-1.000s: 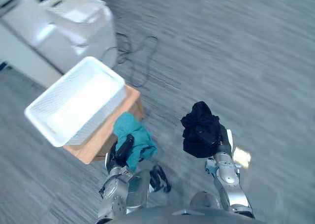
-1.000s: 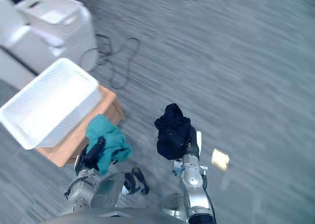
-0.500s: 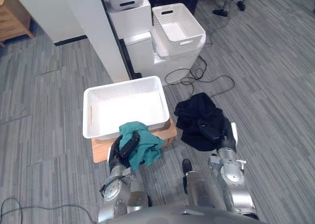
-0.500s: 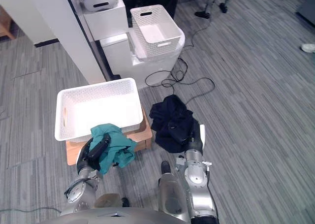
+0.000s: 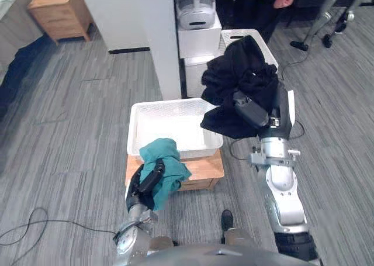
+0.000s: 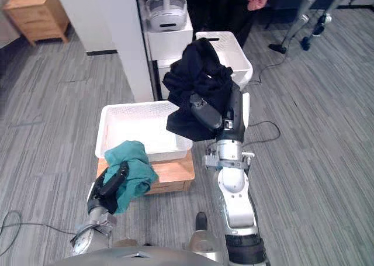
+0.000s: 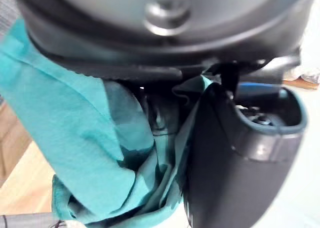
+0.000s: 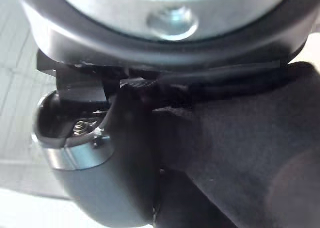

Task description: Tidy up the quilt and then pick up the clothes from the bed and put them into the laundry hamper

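Quick texture rundown. The teal garment (image 5: 160,161) bunched in my left hand (image 5: 146,181) is thin, soft cloth, totally matt, and creases all over where my fingers squeeze it. The black garment (image 5: 239,85) wrapped round my right hand (image 5: 251,111) is heavier-looking cloth, also matt, with deep floppy folds and zero sheen. My left thumb (image 7: 235,158) is smooth dark plastic with a slight gloss. Just past my left fingers the hamper (image 5: 135,128) is white plastic, its walls a fine perforated mesh with a smooth rim. The wooden stand (image 5: 201,169) under it is pale wood with a satin finish. The floor (image 5: 64,149) below my fingers is grey carpet, rough and streaky.
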Controlling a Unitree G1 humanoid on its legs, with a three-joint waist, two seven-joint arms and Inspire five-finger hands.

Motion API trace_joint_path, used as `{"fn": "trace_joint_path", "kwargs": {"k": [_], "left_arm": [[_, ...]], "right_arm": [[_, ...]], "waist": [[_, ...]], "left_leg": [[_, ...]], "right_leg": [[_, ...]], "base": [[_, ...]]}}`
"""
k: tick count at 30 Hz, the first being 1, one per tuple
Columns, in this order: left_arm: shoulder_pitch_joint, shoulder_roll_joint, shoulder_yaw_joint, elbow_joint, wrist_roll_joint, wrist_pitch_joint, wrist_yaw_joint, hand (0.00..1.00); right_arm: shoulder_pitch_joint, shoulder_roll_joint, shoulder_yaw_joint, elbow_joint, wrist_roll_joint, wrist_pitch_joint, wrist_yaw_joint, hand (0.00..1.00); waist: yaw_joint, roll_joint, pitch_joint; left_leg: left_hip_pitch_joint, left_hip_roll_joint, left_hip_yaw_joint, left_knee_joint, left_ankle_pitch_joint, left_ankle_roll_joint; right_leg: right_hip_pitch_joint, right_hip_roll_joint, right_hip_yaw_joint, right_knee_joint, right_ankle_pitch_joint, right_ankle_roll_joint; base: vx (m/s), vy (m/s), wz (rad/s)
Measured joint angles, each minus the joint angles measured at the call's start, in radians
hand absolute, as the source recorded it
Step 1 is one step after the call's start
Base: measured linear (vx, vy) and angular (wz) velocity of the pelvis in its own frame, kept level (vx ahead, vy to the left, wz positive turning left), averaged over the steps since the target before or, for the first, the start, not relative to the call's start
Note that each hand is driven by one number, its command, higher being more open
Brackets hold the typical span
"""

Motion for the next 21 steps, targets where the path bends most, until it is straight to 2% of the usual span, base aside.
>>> {"fn": "trace_joint_path", "kwargs": {"k": [4,8,12,17,18,21], "left_arm": [[-0.001,0.018,-0.041,-0.001,-0.006,0.008,-0.039,0.00],[-0.004,0.064,-0.079,-0.058,-0.034,0.014,-0.077,0.00],[-0.007,0.095,-0.081,-0.172,-0.077,0.013,-0.111,0.00],[-0.022,0.130,-0.057,-0.233,-0.112,0.007,-0.137,0.00],[-0.029,0.141,-0.051,-0.234,-0.117,0.005,-0.137,0.00],[-0.050,0.157,-0.033,-0.234,-0.117,0.005,-0.137,0.00]], "right_arm": [[-0.091,-0.026,0.067,0.076,0.000,-0.001,0.016,0.00],[-0.207,-0.059,0.098,0.300,-0.002,0.000,0.030,0.00],[-0.295,-0.127,0.097,0.508,0.000,0.026,0.036,0.00],[-0.318,-0.197,0.082,0.605,-0.002,0.065,0.037,0.00],[-0.328,-0.198,0.068,0.617,-0.002,0.068,0.036,1.00],[-0.356,-0.215,0.045,0.644,-0.005,0.073,0.035,1.00]], "waist": [[0.008,-0.021,-0.013],[0.011,-0.052,-0.031],[0.027,-0.052,-0.032],[0.037,-0.051,-0.032],[0.035,-0.051,-0.031],[0.037,-0.050,-0.030]], "left_leg": [[0.010,-0.022,-0.001,-0.013,0.001,0.002],[-0.010,-0.041,-0.030,-0.029,0.016,0.017],[-0.049,-0.051,-0.065,-0.030,0.028,0.027],[-0.095,-0.055,-0.109,-0.028,0.041,0.032],[-0.110,-0.056,-0.117,-0.028,0.044,0.035],[-0.147,-0.063,-0.135,-0.028,0.054,0.042]], "right_leg": [[0.016,-0.014,0.003,-0.027,0.021,0.009],[0.010,-0.031,-0.022,-0.034,0.031,0.014],[-0.008,-0.041,-0.053,-0.034,0.039,0.012],[-0.026,-0.052,-0.096,-0.035,0.047,0.006],[-0.037,-0.054,-0.104,-0.035,0.051,0.005],[-0.065,-0.062,-0.114,-0.035,0.061,0.008]], "base": [[-0.09,0.034,0.00],[-0.11,-0.006,0.20],[-0.09,-0.035,0.25],[-0.06,-0.021,0.24],[-0.05,-0.015,0.13],[-0.07,-0.008,0.15]]}}
